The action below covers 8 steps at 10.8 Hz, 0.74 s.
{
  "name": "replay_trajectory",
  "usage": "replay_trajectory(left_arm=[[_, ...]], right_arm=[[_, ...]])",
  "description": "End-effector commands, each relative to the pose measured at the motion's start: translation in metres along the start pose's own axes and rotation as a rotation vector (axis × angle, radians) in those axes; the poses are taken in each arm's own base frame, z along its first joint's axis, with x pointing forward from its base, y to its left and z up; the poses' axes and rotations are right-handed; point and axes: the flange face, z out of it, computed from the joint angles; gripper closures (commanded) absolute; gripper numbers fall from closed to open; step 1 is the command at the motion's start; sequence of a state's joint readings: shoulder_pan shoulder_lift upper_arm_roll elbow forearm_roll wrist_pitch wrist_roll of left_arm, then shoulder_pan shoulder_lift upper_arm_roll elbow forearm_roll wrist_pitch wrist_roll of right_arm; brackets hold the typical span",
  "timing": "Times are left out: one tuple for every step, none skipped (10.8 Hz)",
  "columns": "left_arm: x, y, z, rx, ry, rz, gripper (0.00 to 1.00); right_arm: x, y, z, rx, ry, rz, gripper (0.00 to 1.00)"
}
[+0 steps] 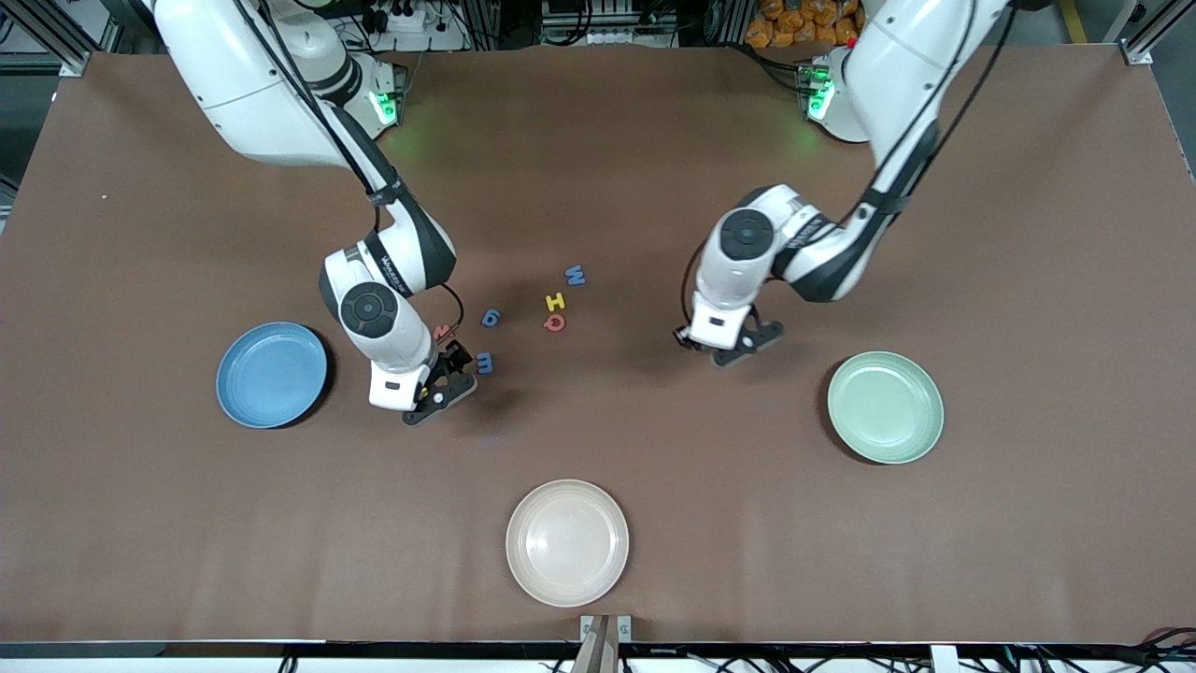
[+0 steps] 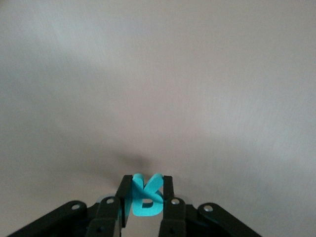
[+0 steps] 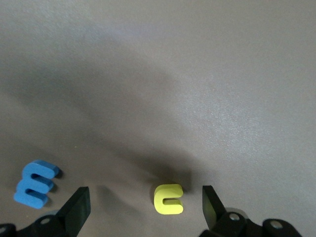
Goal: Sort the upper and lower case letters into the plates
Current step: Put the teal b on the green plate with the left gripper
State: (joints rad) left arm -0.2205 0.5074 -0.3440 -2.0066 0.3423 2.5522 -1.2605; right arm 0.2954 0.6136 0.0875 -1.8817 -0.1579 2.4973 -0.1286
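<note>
Handling: the foam-like letters look light, thick-cut and slightly soft; a pinch across the flat faces or a straight stroke seems the safest hold, and a hard squeeze would likely only dent them.
Left end effector (image 2: 144, 207): closed on a turquoise letter (image 2: 144, 198) of uncertain shape, held face-up between the fingers; it sits low over bare table (image 1: 654, 449) between the letter cluster and the mint green plate (image 1: 885, 407).
Right end effector (image 3: 143, 207): fingers spread wide and holding nothing, straddling a small yellow letter (image 3: 169, 199) that lies flat on the table, with a blue "m" (image 1: 484, 363) just beside it.
Loose letters: a blue "g" (image 1: 491, 319), a yellow "H" (image 1: 555, 301), a red "Q" (image 1: 555, 322) and a blue "W" (image 1: 576, 275) lie grouped mid-table; a red letter (image 1: 443, 331) is half hidden by the right arm.
Plates: the sky blue plate (image 1: 272, 375) sits toward the right arm's end, the mint green one toward the left arm's end; both are round, shallow, matte and empty.
Spare dish: a cream-white plate (image 1: 567, 542) lies nearest the front camera.
</note>
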Motion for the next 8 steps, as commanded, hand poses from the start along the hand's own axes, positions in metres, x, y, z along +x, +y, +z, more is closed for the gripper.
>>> replay_trajectory(left_arm=[[0.065,-0.041,-0.041,0.034,0.060,0.104,1.00],[0.095,-0.066,-0.049,0.054,0.065,0.133,1.00],[0.121,-0.092,-0.056,0.083,0.062,0.188,1.00],[0.147,-0.122,-0.059,0.103,0.050,0.236,1.00],[0.165,-0.144,-0.059,0.111,0.043,0.271,1.00],[0.181,-0.166,-0.055,0.117,0.032,0.293,1.00],[0.195,-0.189,-0.044,0.124,0.009,0.309,1.00],[0.208,-0.206,-0.038,0.123,-0.003,0.307,1.00]], right_arm=[[-0.002,0.014,0.007,-0.005,-0.005,-0.013,0.00],[-0.003,0.014,0.008,-0.004,-0.006,-0.013,0.00],[-0.003,0.014,0.008,-0.005,-0.007,-0.016,0.00],[-0.004,0.015,0.009,-0.005,-0.008,-0.013,0.00],[-0.004,0.016,0.010,-0.005,-0.007,-0.012,0.00],[-0.003,0.016,0.010,-0.007,0.005,-0.011,0.00],[-0.004,0.015,0.014,-0.005,0.003,-0.011,0.00],[-0.004,0.016,0.015,-0.004,0.001,-0.011,0.00]])
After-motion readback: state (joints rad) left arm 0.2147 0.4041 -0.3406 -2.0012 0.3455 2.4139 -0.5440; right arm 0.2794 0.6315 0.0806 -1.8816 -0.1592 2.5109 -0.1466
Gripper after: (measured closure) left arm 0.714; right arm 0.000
